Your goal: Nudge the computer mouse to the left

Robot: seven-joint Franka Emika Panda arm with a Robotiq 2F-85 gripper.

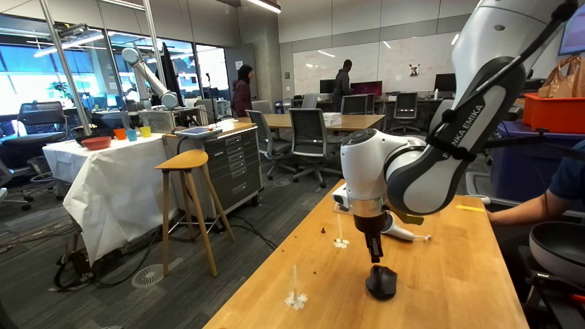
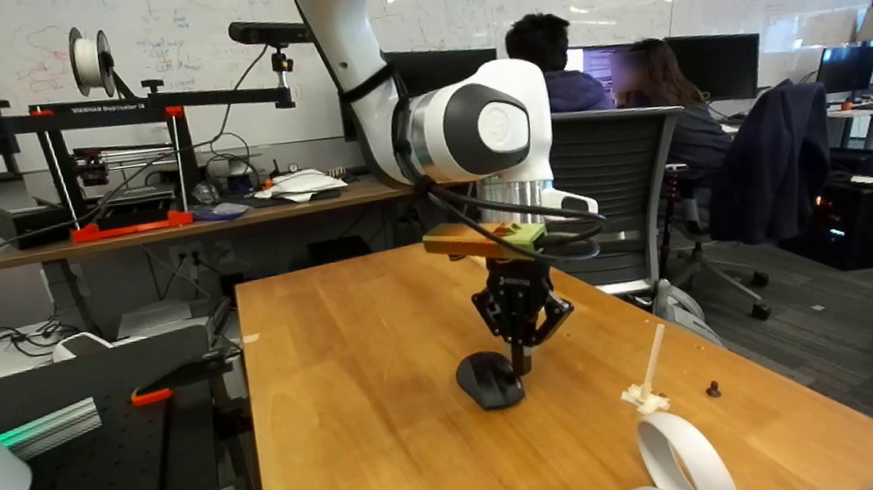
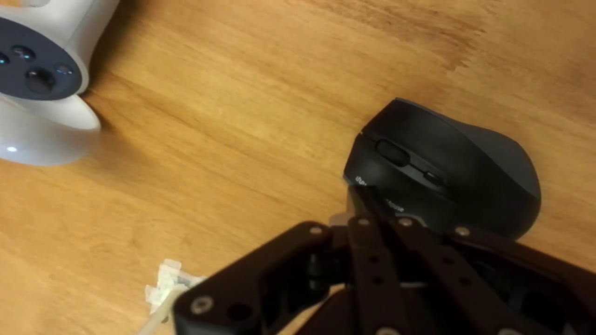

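Note:
The black computer mouse (image 1: 382, 284) lies on the wooden table and shows in both exterior views (image 2: 488, 380). In the wrist view the mouse (image 3: 456, 163) is right of centre, with its wheel end toward the left. My gripper (image 1: 375, 258) points down with its fingers together and nothing held between them. In an exterior view the fingertips (image 2: 522, 363) are low, right beside the mouse's front end. In the wrist view the fingertips (image 3: 364, 193) overlap the mouse's front corner and hide part of its near side. I cannot tell whether they touch it.
A white controller (image 2: 668, 473) lies on the table; it also shows in the wrist view (image 3: 46, 83). Thin white pegs (image 1: 295, 285) (image 2: 652, 368) are taped to the table. Small dark pieces (image 2: 713, 389) lie nearby. A person's arm (image 1: 525, 210) rests at the table's edge.

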